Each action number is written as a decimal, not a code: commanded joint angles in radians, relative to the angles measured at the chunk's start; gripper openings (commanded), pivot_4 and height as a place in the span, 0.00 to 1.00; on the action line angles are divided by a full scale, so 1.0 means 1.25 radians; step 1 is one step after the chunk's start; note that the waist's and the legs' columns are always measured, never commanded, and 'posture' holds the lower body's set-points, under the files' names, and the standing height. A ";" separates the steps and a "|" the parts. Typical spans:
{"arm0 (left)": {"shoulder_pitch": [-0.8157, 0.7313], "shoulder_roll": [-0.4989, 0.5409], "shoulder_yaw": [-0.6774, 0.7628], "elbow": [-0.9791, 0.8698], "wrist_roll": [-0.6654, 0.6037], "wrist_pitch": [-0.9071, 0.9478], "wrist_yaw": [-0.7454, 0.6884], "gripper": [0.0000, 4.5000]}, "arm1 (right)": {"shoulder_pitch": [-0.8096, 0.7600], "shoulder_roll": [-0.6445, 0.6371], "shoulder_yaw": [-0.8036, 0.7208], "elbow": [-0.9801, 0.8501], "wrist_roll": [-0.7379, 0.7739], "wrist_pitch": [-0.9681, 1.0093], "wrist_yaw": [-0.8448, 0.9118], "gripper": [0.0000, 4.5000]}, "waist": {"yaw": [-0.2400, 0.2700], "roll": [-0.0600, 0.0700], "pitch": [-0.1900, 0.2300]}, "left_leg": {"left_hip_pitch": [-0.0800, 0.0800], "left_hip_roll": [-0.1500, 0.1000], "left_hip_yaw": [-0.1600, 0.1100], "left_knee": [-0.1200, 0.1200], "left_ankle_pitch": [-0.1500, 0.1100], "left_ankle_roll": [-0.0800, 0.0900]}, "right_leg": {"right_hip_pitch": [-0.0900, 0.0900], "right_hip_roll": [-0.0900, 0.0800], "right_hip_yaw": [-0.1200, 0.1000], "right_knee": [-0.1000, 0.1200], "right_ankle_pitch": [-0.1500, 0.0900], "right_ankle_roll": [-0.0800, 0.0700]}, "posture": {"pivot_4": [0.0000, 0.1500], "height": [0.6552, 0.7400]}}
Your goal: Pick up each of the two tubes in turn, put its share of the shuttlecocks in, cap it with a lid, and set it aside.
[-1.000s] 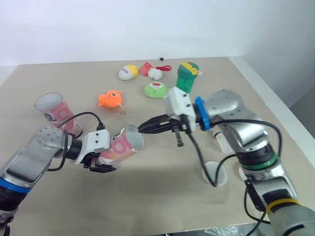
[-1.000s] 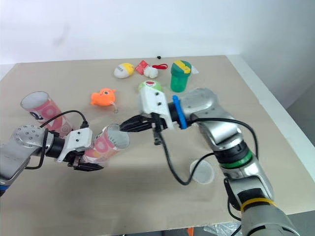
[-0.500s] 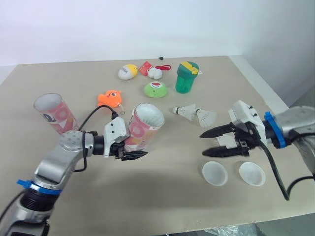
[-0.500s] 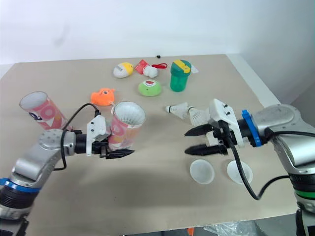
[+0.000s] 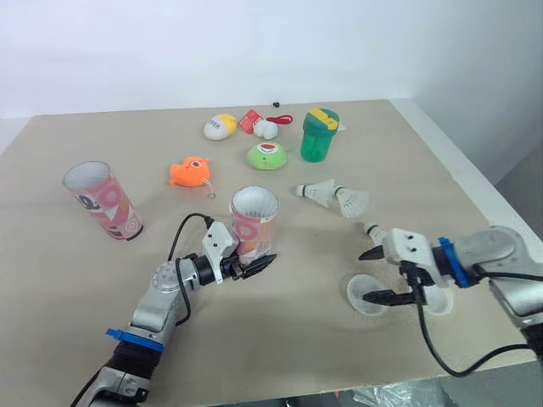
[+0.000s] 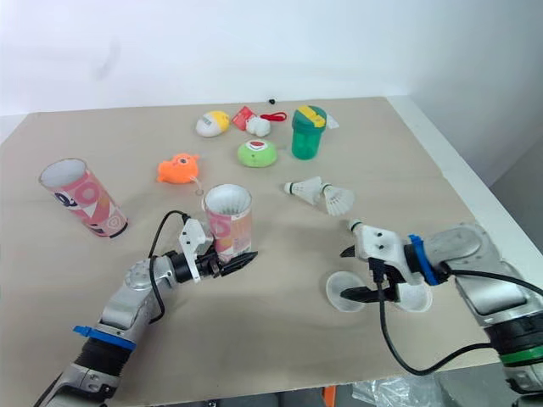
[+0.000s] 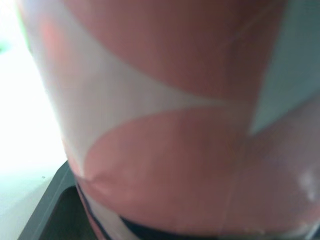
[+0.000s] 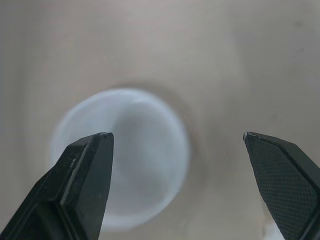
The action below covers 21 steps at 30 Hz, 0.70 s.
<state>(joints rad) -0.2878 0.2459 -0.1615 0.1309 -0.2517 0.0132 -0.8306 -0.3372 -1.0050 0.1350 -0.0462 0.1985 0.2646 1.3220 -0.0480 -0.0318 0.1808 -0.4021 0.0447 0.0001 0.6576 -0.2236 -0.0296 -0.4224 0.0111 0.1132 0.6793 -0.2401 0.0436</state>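
1. Since half a second ago, our left gripper [image 5: 251, 261] has brought the pink tube [image 5: 254, 222] from a tilt to upright, toward the near edge of the worktop [image 5: 280, 356]. Our right gripper [image 5: 370, 275] has dropped over the nearer clear lid [image 5: 363, 293].
2. Left fingers are clamped on the tube's lower wall; we cannot tell whether its base touches the worktop.
3. Right fingers stand spread wide, holding nothing, with that lid below and between them. The other lid [image 6: 417, 298] lies just beside it, toward the right edge.
4. Two shuttlecocks [image 5: 322, 192] lie loose mid-worktop, and the second tube [image 5: 103, 200] stands upright near the left edge.
5. We judge capping to be in hand. Next we must pinch the lid's rim, lift it, and seat it squarely on the tube's open mouth.
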 commanded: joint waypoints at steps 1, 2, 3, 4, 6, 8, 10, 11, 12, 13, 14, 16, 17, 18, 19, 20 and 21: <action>0.008 -0.004 0.003 0.051 0.012 -0.030 0.002 0.73 | -0.021 0.014 0.015 0.012 -0.024 -0.031 -0.002 0.99 | 0.000 0.000 0.000 | 0.000 0.000 0.000 0.000 0.000 0.000 | 0.000 0.000 0.000 0.000 0.000 0.000 | 1.00 1.00; 0.012 -0.005 0.004 0.056 0.012 -0.037 0.000 0.73 | -0.022 0.017 0.017 0.012 -0.026 -0.032 0.000 0.99 | 0.000 0.001 0.000 | 0.000 0.000 0.000 0.000 0.000 0.000 | 0.000 0.000 0.000 0.000 0.000 0.000 | 1.00 1.00; 0.017 -0.006 0.005 0.062 0.010 -0.039 0.001 0.73 | -0.021 0.018 0.020 0.010 -0.029 -0.033 0.002 0.94 | 0.000 0.001 -0.001 | 0.000 0.000 0.000 0.000 0.000 0.000 | 0.001 0.000 0.000 0.000 0.000 0.000 | 1.00 1.00; 0.021 -0.007 0.007 0.066 0.008 -0.040 0.001 0.73 | -0.021 0.019 0.021 0.008 -0.030 -0.034 0.004 0.86 | 0.000 0.002 -0.001 | 0.000 0.000 0.000 0.000 0.000 0.000 | 0.001 0.000 0.000 0.000 0.000 0.000 | 1.00 1.00; 0.028 -0.008 0.012 0.070 0.003 -0.040 0.004 0.73 | -0.015 0.016 0.022 0.000 -0.030 -0.034 0.013 0.71 | 0.000 0.002 -0.001 | 0.002 0.000 0.000 0.000 0.000 0.000 | 0.002 0.000 0.000 0.000 0.000 0.000 | 1.00 1.00; 0.035 -0.010 0.016 0.072 -0.001 -0.038 0.007 0.73 | -0.007 0.012 0.023 -0.014 -0.026 -0.028 0.022 0.53 | -0.001 0.003 -0.002 | 0.005 0.000 0.000 0.000 0.000 0.000 | 0.004 0.000 0.000 0.000 0.000 0.000 | 1.00 1.00; 0.044 -0.011 0.017 0.070 0.001 -0.038 0.006 0.73 | -0.003 0.010 0.022 -0.027 -0.023 -0.020 0.029 0.34 | -0.001 0.003 -0.002 | 0.007 0.000 0.000 -0.001 0.000 0.000 | 0.006 0.000 0.000 0.000 -0.001 -0.002 | 1.00 1.00; 0.048 -0.011 0.017 0.069 0.002 -0.039 0.006 0.73 | -0.001 0.010 0.021 -0.034 -0.022 -0.016 0.031 0.34 | -0.002 0.003 -0.002 | 0.008 0.000 0.000 -0.001 0.000 0.000 | 0.007 0.000 0.000 0.000 -0.002 -0.003 | 1.00 1.00; 0.050 -0.011 0.017 0.068 0.002 -0.038 0.006 0.73 | 0.001 0.010 0.020 -0.039 -0.022 -0.013 0.033 0.14 | -0.002 0.003 -0.002 | 0.010 0.000 0.000 -0.002 0.000 0.000 | 0.008 0.000 0.000 0.000 -0.003 -0.005 | 1.00 1.00; 0.051 -0.013 0.019 0.066 0.000 -0.036 0.007 0.73 | 0.002 0.010 0.019 -0.045 -0.020 -0.008 0.035 0.10 | -0.002 0.003 -0.002 | 0.011 0.000 0.000 -0.002 0.000 0.000 | 0.009 0.000 0.000 0.000 -0.004 -0.005 | 1.00 1.00; 0.052 -0.013 0.020 0.066 0.000 -0.035 0.008 0.73 | 0.003 0.010 0.019 -0.051 -0.018 -0.004 0.037 0.03 | -0.003 0.003 -0.002 | 0.011 0.000 0.000 -0.003 0.000 0.000 | 0.009 0.000 0.000 0.000 -0.004 -0.005 | 1.00 1.00; 0.052 -0.014 0.022 0.066 0.000 -0.034 0.009 0.73 | 0.003 0.011 0.017 -0.059 -0.014 0.002 0.040 0.03 | -0.003 0.004 -0.002 | 0.012 0.000 0.000 -0.003 0.000 -0.001 | 0.010 0.000 0.000 0.000 -0.005 -0.005 | 1.00 1.00; 0.051 -0.014 0.023 0.066 0.000 -0.035 0.009 0.73 | 0.002 0.012 0.016 -0.063 -0.011 0.006 0.042 0.03 | -0.003 0.004 -0.002 | 0.012 0.000 0.000 -0.003 0.000 -0.001 | 0.010 0.000 0.000 0.000 -0.005 -0.004 | 1.00 1.00; 0.051 -0.014 0.023 0.066 0.000 -0.035 0.010 0.73 | -0.002 0.013 0.011 -0.067 -0.004 0.009 0.044 0.03 | -0.003 0.004 -0.002 | 0.012 0.000 0.000 -0.003 -0.001 -0.001 | 0.010 0.000 0.000 -0.001 -0.005 -0.004 | 1.00 1.00; 0.050 -0.014 0.024 0.067 0.000 -0.036 0.010 0.73 | -0.015 0.020 0.001 -0.077 0.017 0.029 0.046 0.03 | -0.003 0.004 -0.002 | 0.012 0.000 0.000 -0.003 -0.001 -0.001 | 0.010 0.000 0.000 -0.001 -0.005 -0.004 | 1.00 1.00; 0.050 -0.013 0.024 0.068 0.001 -0.037 0.010 0.73 | -0.035 0.026 -0.009 -0.087 0.039 0.053 0.048 0.03 | -0.003 0.004 -0.002 | 0.012 0.000 0.000 -0.003 -0.001 -0.001 | 0.010 0.000 0.000 -0.001 -0.005 -0.004 | 1.00 1.00; 0.049 -0.012 0.023 0.070 0.003 -0.037 0.011 0.73 | -0.067 0.033 -0.020 -0.095 0.062 0.079 0.047 0.03 | -0.006 0.004 -0.002 | 0.012 0.000 0.000 -0.003 -0.001 -0.001 | 0.010 0.000 0.000 -0.001 -0.005 -0.004 | 1.00 1.00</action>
<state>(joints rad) -0.2598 0.2233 -0.1323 0.1756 -0.2557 -0.0469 -0.8185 -0.3555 -0.9686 0.1648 -0.1110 0.2166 0.3214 1.3732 -0.0549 -0.0267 0.1778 -0.3874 0.0450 0.0003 0.6539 -0.2244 -0.0305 -0.4100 0.0114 0.1136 0.6776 -0.2457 0.0384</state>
